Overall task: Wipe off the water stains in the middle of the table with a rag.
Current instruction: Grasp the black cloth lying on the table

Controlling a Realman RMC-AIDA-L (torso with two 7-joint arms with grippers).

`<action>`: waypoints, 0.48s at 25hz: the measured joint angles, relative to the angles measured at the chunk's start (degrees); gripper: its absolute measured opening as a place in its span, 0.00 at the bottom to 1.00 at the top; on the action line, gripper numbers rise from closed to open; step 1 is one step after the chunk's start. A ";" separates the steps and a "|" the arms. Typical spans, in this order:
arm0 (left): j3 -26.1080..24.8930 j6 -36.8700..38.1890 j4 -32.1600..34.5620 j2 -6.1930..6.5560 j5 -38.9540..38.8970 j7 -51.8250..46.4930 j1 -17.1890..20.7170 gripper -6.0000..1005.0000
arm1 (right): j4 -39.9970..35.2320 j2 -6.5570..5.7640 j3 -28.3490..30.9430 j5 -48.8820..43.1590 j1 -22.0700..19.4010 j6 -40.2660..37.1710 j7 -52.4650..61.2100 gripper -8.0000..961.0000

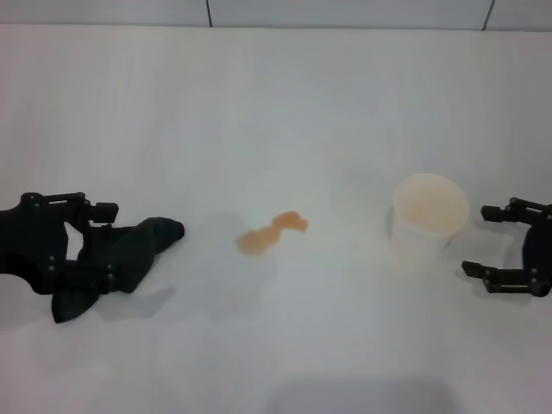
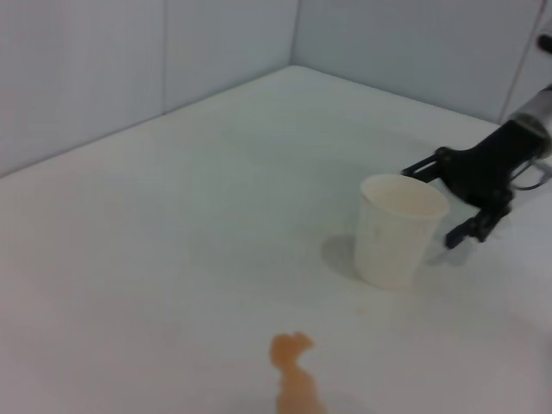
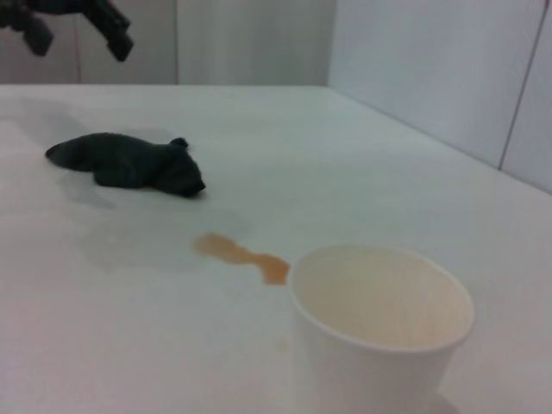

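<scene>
The water stain [image 1: 272,233] is a small orange-tan blotch in the middle of the white table [image 1: 276,103]. It also shows in the left wrist view [image 2: 293,379] and the right wrist view [image 3: 240,254]. The dark green-black rag [image 1: 142,246] lies crumpled on the table to the left of the stain. My left gripper [image 1: 110,243] is over the rag. In the right wrist view it [image 3: 76,39] hangs open above the rag [image 3: 129,164], apart from it. My right gripper [image 1: 481,241] is open and empty at the right edge.
A white paper cup [image 1: 429,216] with an orange-tinted inside stands upright between the stain and my right gripper, close to its fingers. It also shows in the left wrist view [image 2: 397,233] and the right wrist view [image 3: 379,319]. Grey walls border the table's far side.
</scene>
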 joint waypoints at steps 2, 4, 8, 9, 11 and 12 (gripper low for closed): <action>-0.20 -0.36 0.00 -0.03 0.00 -0.74 0.00 0.78 | -3.93 0.00 2.71 -4.55 -0.15 -3.10 3.79 0.88; -0.21 -1.04 0.00 -0.04 0.00 -1.58 -0.18 0.78 | -7.78 0.02 6.19 -9.78 0.24 -7.15 8.75 0.88; -0.23 -2.40 0.00 -0.04 0.00 -2.57 -0.57 0.78 | -14.59 0.13 12.91 -18.70 2.56 -15.26 18.47 0.87; -0.24 -2.69 0.01 -0.04 0.00 -2.70 -0.59 0.78 | -16.12 0.15 14.22 -20.40 3.38 -17.00 20.01 0.87; -0.25 -3.16 0.00 -0.04 0.20 -3.00 -0.60 0.78 | -18.73 0.13 15.87 -22.82 4.84 -19.75 22.62 0.87; -0.26 -3.38 0.01 -0.05 0.38 -3.16 -0.60 0.78 | -19.71 0.06 16.21 -23.46 5.41 -20.73 23.54 0.87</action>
